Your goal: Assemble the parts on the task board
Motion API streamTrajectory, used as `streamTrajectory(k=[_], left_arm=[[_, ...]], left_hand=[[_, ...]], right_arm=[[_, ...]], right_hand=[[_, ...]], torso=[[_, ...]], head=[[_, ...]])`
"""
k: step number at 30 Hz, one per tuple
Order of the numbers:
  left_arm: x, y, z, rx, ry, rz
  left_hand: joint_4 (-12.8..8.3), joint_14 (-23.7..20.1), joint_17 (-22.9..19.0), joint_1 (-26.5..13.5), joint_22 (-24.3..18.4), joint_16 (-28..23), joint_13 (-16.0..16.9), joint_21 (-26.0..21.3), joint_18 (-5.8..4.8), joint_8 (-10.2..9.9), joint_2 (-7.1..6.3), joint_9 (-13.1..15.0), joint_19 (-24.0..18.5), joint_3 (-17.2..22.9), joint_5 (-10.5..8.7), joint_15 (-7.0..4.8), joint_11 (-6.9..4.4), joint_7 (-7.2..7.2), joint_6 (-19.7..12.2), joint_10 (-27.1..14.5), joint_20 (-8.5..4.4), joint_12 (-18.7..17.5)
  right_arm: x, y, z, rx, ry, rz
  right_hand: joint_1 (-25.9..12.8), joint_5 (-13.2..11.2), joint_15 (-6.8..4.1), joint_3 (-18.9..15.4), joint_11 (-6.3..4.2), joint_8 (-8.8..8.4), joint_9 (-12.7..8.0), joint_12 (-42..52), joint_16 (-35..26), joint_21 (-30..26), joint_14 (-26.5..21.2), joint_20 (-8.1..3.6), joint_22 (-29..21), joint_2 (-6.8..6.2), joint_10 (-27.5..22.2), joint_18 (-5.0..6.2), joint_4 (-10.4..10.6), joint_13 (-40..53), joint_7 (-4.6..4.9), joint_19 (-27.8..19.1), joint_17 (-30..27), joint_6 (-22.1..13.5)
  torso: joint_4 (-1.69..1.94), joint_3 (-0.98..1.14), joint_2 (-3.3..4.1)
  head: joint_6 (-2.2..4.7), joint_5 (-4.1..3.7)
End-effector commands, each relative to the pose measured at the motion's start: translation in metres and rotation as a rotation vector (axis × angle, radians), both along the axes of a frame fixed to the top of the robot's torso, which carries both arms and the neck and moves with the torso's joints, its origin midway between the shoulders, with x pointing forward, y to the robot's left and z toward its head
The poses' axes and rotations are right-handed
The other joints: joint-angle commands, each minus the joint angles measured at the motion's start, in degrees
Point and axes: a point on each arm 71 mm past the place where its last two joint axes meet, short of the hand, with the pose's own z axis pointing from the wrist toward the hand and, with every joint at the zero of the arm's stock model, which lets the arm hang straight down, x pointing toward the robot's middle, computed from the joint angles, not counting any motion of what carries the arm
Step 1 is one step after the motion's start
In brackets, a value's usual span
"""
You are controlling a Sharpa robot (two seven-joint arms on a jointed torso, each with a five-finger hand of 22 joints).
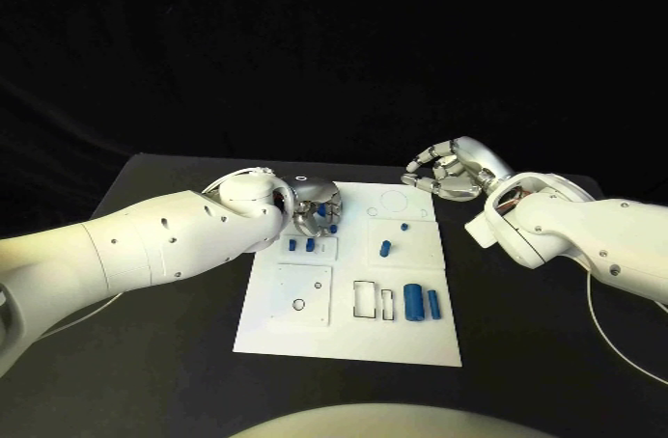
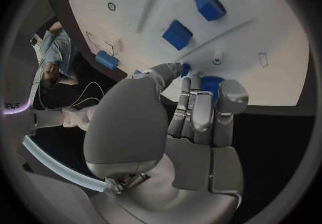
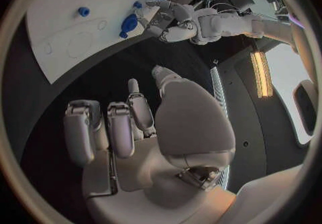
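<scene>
Two robot hands: left robot hand [image 1: 315,209] low over task board [image 1: 348,337], right robot hand [image 1: 448,171] raised.

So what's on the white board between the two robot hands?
In the head view, between the left hand and the right hand lies bare task board with thin drawn outlines, and two small blue parts just below that line.

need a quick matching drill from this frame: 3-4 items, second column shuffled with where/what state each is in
Items:
1. left hand
2. right hand
3. two blue cylinders
4. task board

States:
A. lying side by side on the board's near right part
B. white plate in the middle of the table
C. fingers curled, off the board's far right corner
D. over the board's far left part, at a blue part

Pairs: 1-D, 2-C, 3-A, 4-B
</scene>
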Motion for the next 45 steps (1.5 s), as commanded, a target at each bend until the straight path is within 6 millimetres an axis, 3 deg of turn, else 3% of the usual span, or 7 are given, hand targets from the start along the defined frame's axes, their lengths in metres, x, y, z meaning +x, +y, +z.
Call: streamTrajectory(k=[1,19,21,23,26,45], left_arm=[[-0.001,-0.003,-0.002,0.001,0.002,-0.015],[0.0,-0.007,-0.01,0.013,0.026,0.002],[0.0,-0.006,-0.011,0.02,0.03,0.009],[0.001,-0.006,-0.012,0.027,0.034,0.014],[0.001,-0.005,-0.013,0.035,0.037,0.02],[0.001,-0.008,-0.014,-0.002,0.004,0.018]], left_hand=[[0.0,0.5,-0.1,0.0,0.3,0.3,-0.2,0.4,-0.94,-0.3,0.56,-0.2,0.4,0.7,0.02,-0.11,0.07,-0.09,0.7,0.7,-0.07,-0.2],[-0.6,1.0,-0.4,0.2,1.5,0.5,-1.3,1.3,-1.17,-0.7,0.97,-0.7,1.1,2.1,-0.13,-0.28,-0.06,0.12,1.6,2.4,-0.21,-1.0],[-1.1,1.1,-0.3,0.7,1.8,0.6,-1.5,1.5,-1.21,-0.7,1.35,-0.8,1.2,2.7,-0.5,-0.32,-0.1,0.23,1.9,3.0,-0.27,-1.1],[-2.1,1.4,-0.3,1.2,2.6,0.8,-1.7,2.1,-1.36,-0.8,1.95,-1.0,1.6,3.9,-2.78,-0.54,-0.33,0.32,2.6,4.3,-0.43,-1.0],[-2.6,1.5,-0.2,1.5,3.1,1.0,-1.7,2.5,-1.43,-0.8,2.39,-1.1,1.8,4.6,-3.77,-0.65,-0.49,0.28,3.1,4.8,-0.55,-1.0],[-4.9,2.2,0.3,1.5,5.8,1.8,-1.6,4.5,-1.95,-0.3,3.48,-1.2,3.0,6.5,-4.56,-1.07,-0.99,0.02,6.0,7.7,-0.92,-0.5]], right_arm=[[0.0,0.002,0.0,-0.004,-0.007,0.013],[0.0,0.002,0.0,-0.004,-0.007,0.014],[0.0,0.002,0.0,-0.004,-0.007,0.014],[0.0,0.002,0.0,-0.004,-0.007,0.015],[0.0,0.002,0.0,-0.004,-0.007,0.015],[0.0,0.003,0.0,-0.003,-0.011,0.017]], right_hand=[[0.4,0.3,-0.39,0.0,-0.13,0.38,-0.1,-0.1,-0.3,-0.4,4.0,-0.39,11.5,0.15,-0.3,0.64,-0.3,0.1,-0.18,2.8,6.9,-0.1],[0.4,0.3,-0.39,0.0,-0.13,0.38,-0.1,-0.1,-0.3,-0.4,4.0,-0.39,11.5,0.15,-0.3,0.64,-0.3,0.1,-0.18,2.8,6.9,-0.1],[0.4,0.3,-0.39,0.0,-0.13,0.38,-0.1,-0.1,-0.3,-0.4,4.0,-0.39,11.5,0.15,-0.3,0.64,-0.3,0.1,-0.18,2.8,6.9,-0.1],[0.4,0.3,-0.39,0.0,-0.13,0.38,-0.1,-0.1,-0.3,-0.4,4.0,-0.39,11.5,0.15,-0.3,0.64,-0.3,0.1,-0.18,2.8,6.9,-0.1],[0.5,0.4,-0.4,0.0,-0.14,0.45,-0.1,-0.1,-0.3,-0.4,4.1,-0.39,11.5,0.2,-0.3,0.65,-0.3,0.1,-0.18,2.8,7.0,0.0],[0.5,0.4,-0.4,0.0,-0.14,0.5,-0.1,0.0,-0.3,-0.4,4.0,-0.4,11.5,0.25,-0.2,0.64,-0.2,0.2,-0.19,2.8,6.9,0.0]], torso=[[-0.04,-0.02,0.01],[-0.04,0.03,-0.02],[-0.04,0.04,0.0],[-0.05,0.03,-0.01],[-0.04,0.02,-0.02],[0.11,-0.01,-0.12]], head=[[0.02,-0.16],[-0.27,-0.25],[-0.23,-0.31],[-0.23,-0.33],[-0.3,-0.43],[-0.58,-0.45]])
